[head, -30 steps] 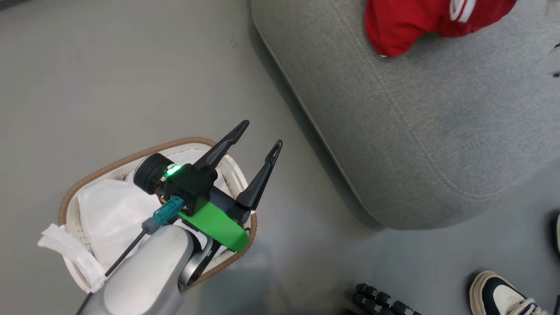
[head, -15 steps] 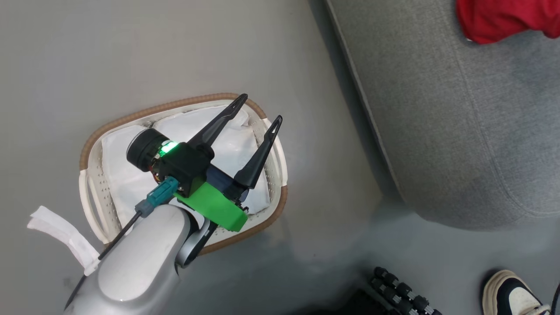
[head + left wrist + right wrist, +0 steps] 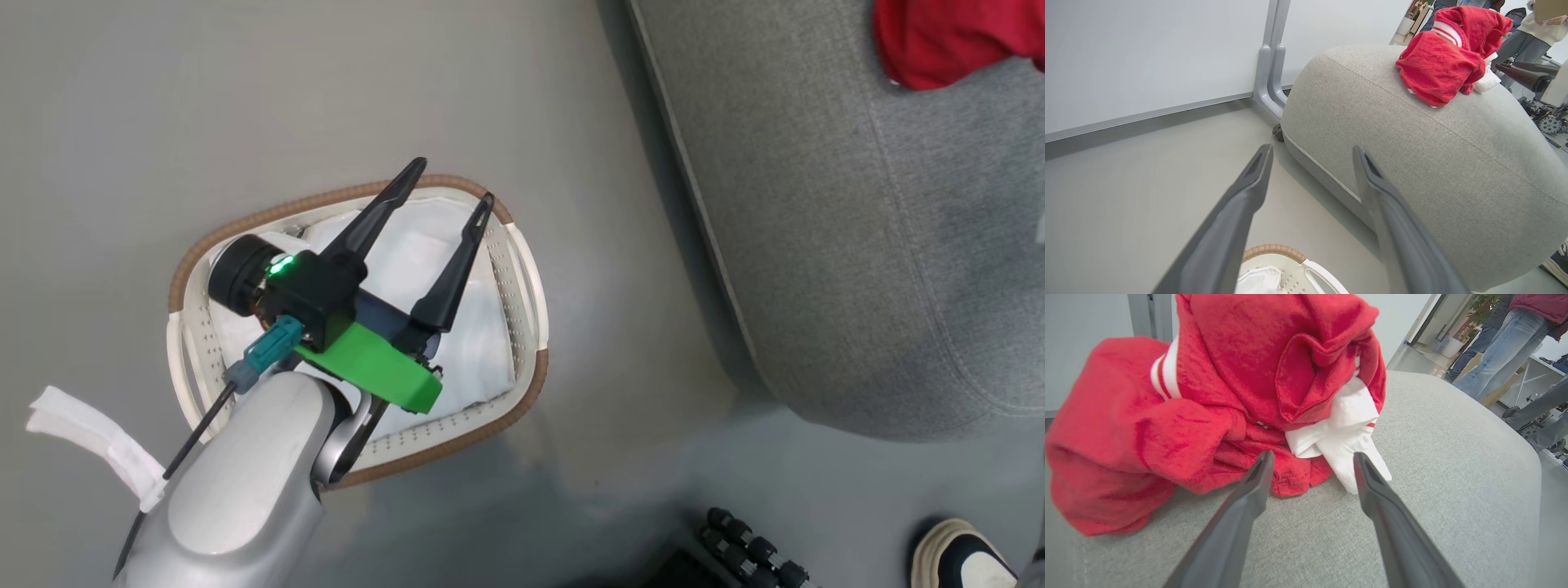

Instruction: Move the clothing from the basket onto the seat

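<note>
Holding right gripper (image 3: 1313,456) spread wide, empty, tips just short of bright red white-striped fabric clothing (image 3: 1208,396) heaped on rounded grey upholstered seat (image 3: 1453,477); holding left gripper (image 3: 451,181) spread, empty, above white perforated brown-rimmed basket (image 3: 522,269).

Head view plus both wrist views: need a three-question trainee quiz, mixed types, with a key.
1. True or false: the clothing lies on the seat.
2. Pick one: the left gripper hangs over A) the basket, B) the seat, C) the clothing.
3. Fill in: the right gripper has its jaws ____ and holds nothing.

Key: 1 true; 2 A; 3 open.
</note>
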Robot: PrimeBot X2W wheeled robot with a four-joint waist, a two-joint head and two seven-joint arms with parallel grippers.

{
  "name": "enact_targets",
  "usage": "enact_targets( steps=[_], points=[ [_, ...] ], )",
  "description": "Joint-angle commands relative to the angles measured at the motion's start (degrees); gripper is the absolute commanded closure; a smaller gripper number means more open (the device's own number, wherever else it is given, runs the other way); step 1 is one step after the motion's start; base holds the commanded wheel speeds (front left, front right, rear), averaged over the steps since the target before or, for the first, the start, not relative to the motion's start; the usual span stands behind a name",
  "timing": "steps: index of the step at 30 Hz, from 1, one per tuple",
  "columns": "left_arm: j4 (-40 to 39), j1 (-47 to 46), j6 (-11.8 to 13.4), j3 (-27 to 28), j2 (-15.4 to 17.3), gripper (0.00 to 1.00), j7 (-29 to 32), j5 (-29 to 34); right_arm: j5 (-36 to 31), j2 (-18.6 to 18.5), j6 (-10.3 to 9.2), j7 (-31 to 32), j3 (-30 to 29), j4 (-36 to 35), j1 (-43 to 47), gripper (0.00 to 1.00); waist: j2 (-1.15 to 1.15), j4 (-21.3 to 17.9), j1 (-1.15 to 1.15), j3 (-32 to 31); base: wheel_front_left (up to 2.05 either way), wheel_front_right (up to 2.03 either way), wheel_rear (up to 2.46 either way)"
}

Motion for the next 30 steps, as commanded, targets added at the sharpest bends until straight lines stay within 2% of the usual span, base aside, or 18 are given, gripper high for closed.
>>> enact_targets(
  steps=[1, 6, 14, 23, 30],
  points=[
    [0.52, 1.30, -0.14, 0.87, -0.14, 0.00, 0.06, 0.22, 0.70, 0.51, -0.08, -0.08, 1.23, -1.32, 2.51, 0.00, 0.00, -0.25, -0.01, -2.42, 0.00, 0.00, 0.00],
    [2.54, 3.38, -0.14, 6.61, -2.27, 0.00, 0.05, 2.55, 2.74, 1.65, -0.08, -0.07, 6.50, -5.91, 9.52, 0.00, 0.00, 1.49, -0.01, -6.21, 0.00, 0.00, 0.00],
    [4.45, 8.00, -0.13, 15.46, -6.58, 0.00, 0.06, 6.86, 6.81, 5.02, -0.08, -0.06, 12.79, -10.52, 14.43, 0.00, 0.00, 6.41, -0.01, -11.29, 0.00, 0.00, 0.00],
    [6.04, 13.07, -0.02, 25.06, -10.78, 0.00, 0.06, 12.04, 7.88, 6.71, -0.08, -0.07, 21.06, -10.70, 15.50, 0.00, 0.00, 12.37, -0.01, -16.02, 0.00, 0.00, 0.00],
    [7.03, 15.72, -0.04, 30.59, -12.32, 0.00, 0.06, 14.67, 8.40, 7.94, -0.08, -0.06, 26.61, -10.12, 15.99, 0.00, 0.00, 15.35, -0.01, -19.36, 0.00, 0.00, 0.00]
  ],
)
